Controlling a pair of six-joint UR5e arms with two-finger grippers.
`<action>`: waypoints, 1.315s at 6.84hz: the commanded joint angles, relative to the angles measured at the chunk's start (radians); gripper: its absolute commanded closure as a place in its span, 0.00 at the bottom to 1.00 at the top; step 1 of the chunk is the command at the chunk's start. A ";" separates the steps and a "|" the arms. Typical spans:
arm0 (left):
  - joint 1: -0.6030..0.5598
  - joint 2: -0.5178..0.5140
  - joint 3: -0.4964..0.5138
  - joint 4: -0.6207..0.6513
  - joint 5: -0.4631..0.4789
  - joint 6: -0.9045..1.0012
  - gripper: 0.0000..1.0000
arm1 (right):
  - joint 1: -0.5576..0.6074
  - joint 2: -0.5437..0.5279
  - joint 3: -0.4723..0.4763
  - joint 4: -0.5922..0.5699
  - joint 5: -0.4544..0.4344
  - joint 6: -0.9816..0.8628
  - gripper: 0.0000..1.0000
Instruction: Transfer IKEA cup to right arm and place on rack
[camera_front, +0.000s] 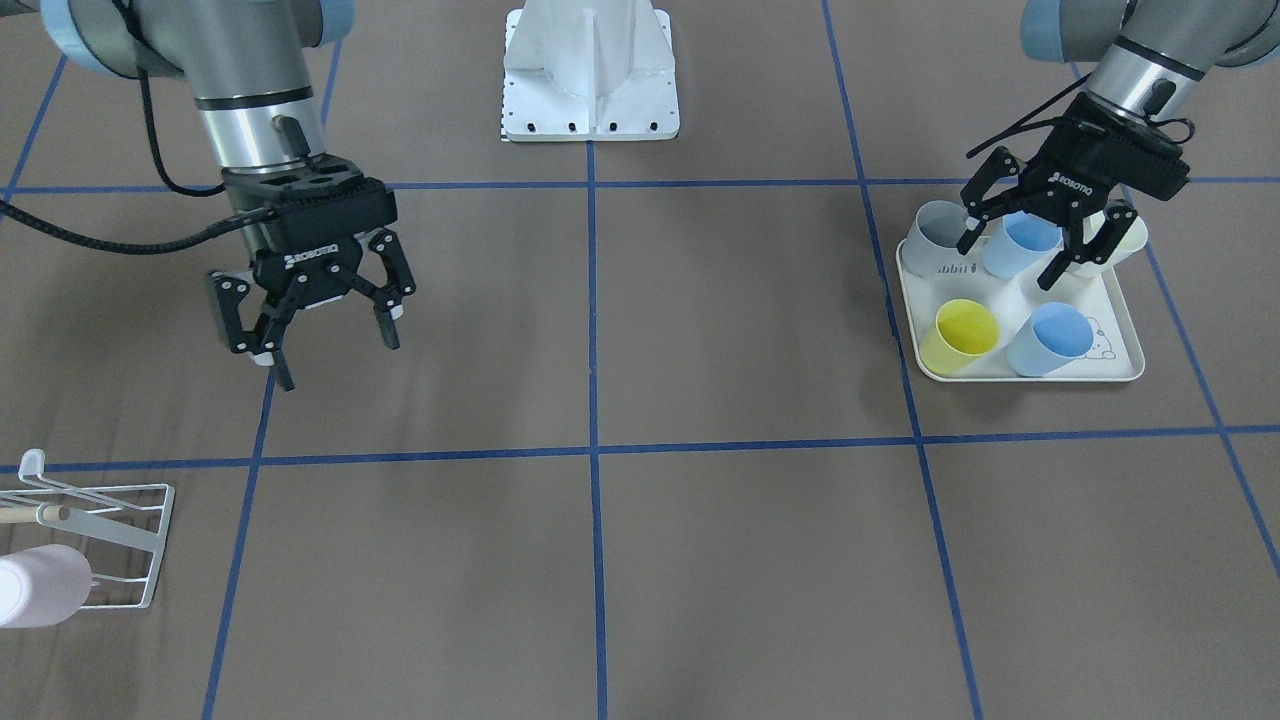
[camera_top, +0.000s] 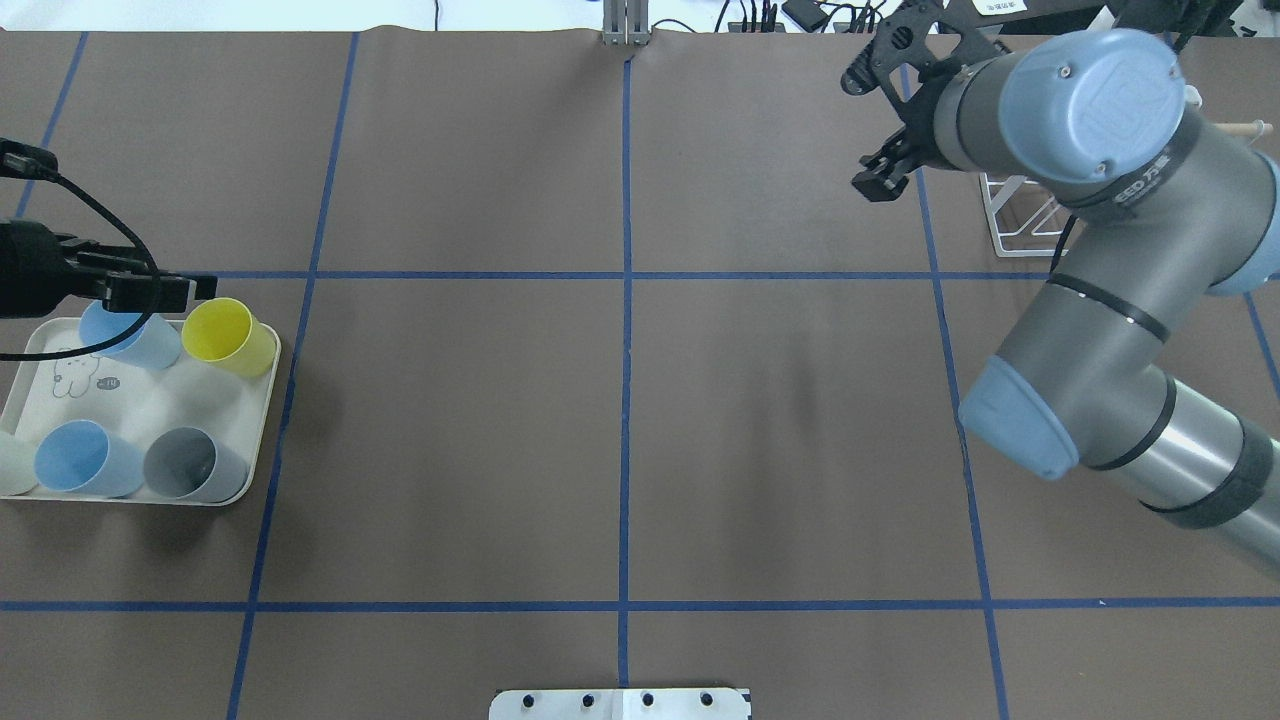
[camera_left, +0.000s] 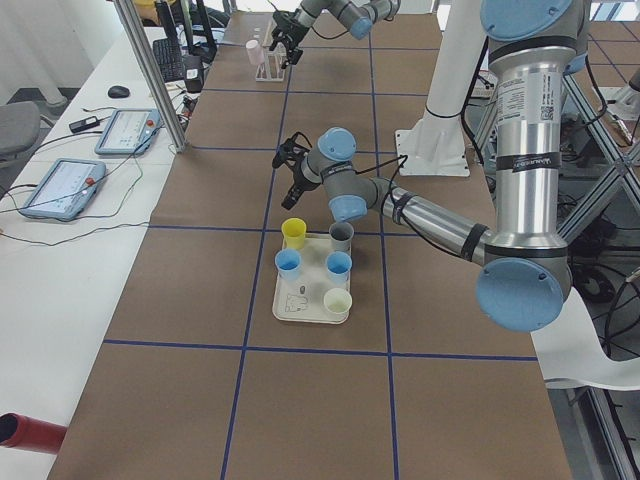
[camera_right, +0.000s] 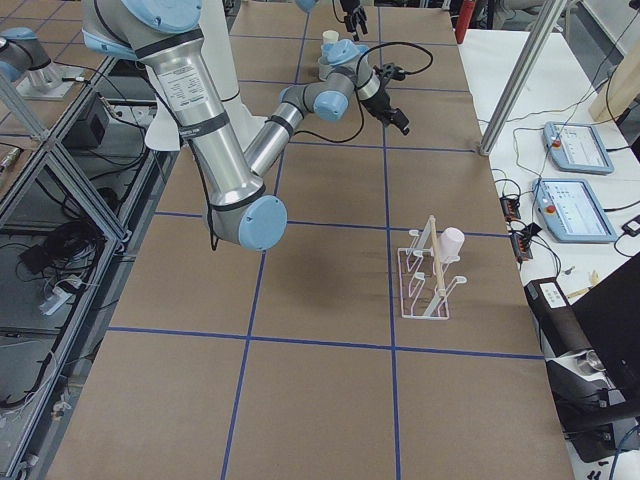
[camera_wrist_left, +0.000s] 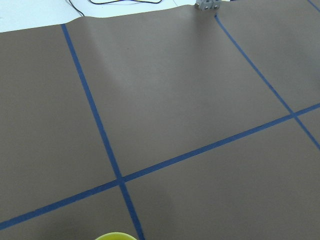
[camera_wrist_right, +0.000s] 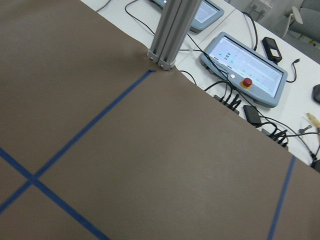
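Left gripper (camera_front: 1012, 258) hangs high over the tray (camera_front: 1128, 372), jaws spread wide, nothing between them, so the pick is yet to come. Right gripper (camera_front: 337, 358) is moving just as wide and empty above bare table, well apart from the rack (camera_front: 105, 540), where a pink cup (camera_front: 40, 585) already hangs.

To do this well, the left arm should likely drop straight onto one cup, a finger either side of its wall, clear of the close neighbours. Pinching one side only would leave the opposite rim free for the hand-over.

Which cup, though? The front-facing view sets the fingers around a blue cup (camera_front: 1022, 245) in the row nearer the robot. Overhead lines them up with the other blue cup (camera_top: 140, 345), beside the yellow cup (camera_top: 232, 338). Height hides the answer. The rack is cut off at the frame edge.
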 joint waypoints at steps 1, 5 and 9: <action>-0.070 0.006 0.155 -0.113 -0.001 0.167 0.00 | -0.073 0.015 -0.001 0.049 -0.001 0.112 0.01; -0.125 0.009 0.459 -0.419 -0.003 0.228 0.00 | -0.103 0.013 -0.003 0.050 -0.003 0.129 0.01; -0.113 0.041 0.473 -0.468 -0.001 0.107 0.01 | -0.120 0.012 -0.004 0.049 -0.026 0.127 0.01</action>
